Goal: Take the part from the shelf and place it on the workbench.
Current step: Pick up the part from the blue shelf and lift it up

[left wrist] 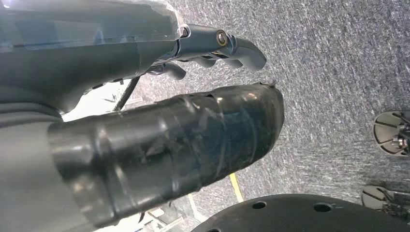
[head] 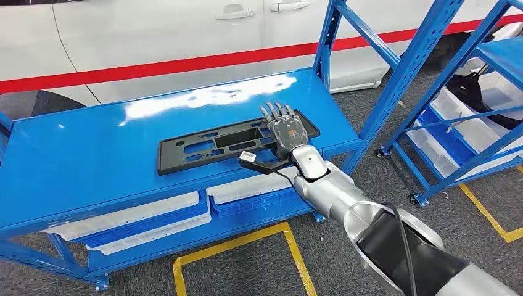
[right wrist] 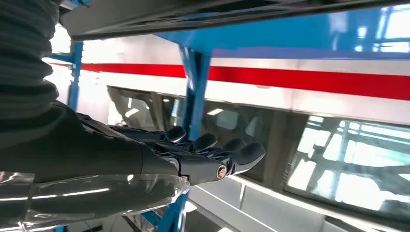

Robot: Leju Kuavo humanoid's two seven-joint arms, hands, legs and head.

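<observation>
The part (head: 210,145) is a long flat black frame with cut-outs, lying on the blue shelf top (head: 92,148) near its front edge. My right hand (head: 285,126) is stretched out flat over the part's right end, fingers straight and pointing away from me, holding nothing. In the right wrist view the same hand (right wrist: 193,154) shows its fingers extended side by side, with a gap between them and the dark part (right wrist: 193,14). My left hand (left wrist: 193,96) hangs over grey carpet with loosely spread fingers and nothing in it.
White bins (head: 142,216) sit on the lower level under the shelf top. A second blue rack (head: 469,123) with bins and a black part stands to the right. A white car with a red stripe (head: 154,37) is behind. Yellow tape (head: 234,246) marks the floor.
</observation>
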